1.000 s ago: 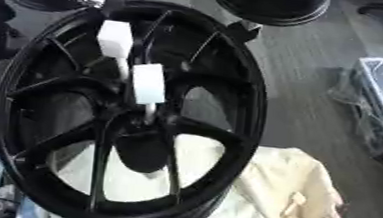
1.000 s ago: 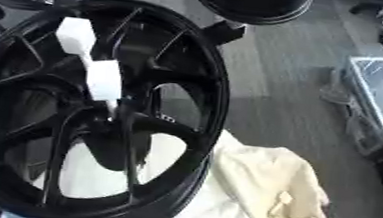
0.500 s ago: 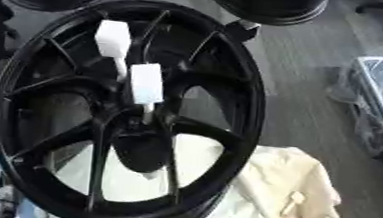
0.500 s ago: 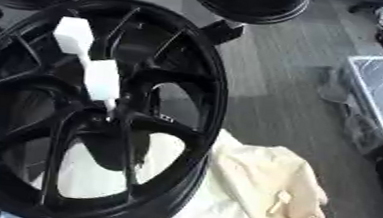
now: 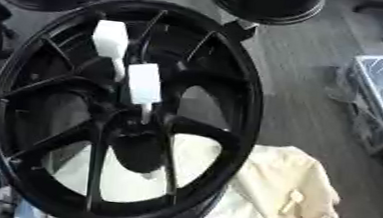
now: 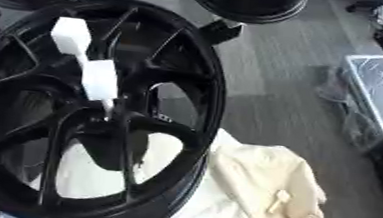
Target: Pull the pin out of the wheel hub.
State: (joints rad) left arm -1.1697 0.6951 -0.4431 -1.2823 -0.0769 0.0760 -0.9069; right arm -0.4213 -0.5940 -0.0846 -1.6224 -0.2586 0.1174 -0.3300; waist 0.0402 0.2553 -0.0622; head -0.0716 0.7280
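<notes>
The white-handled pin (image 5: 144,87) is being shown seated in the wheel hub (image 5: 136,126) — axis pointing up-left; one hand is being shown.

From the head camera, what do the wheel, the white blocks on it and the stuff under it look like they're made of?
Wheel: probably metal with a glossy black coat; the rim and spokes catch highlights. White blocks: matte, plain white, perhaps plastic or foam; I cannot tell which. The lower one sits on a thin white stem at the hub. Cream sheet under the wheel: cloth, since it folds and wrinkles. One hand is partly in view.
</notes>
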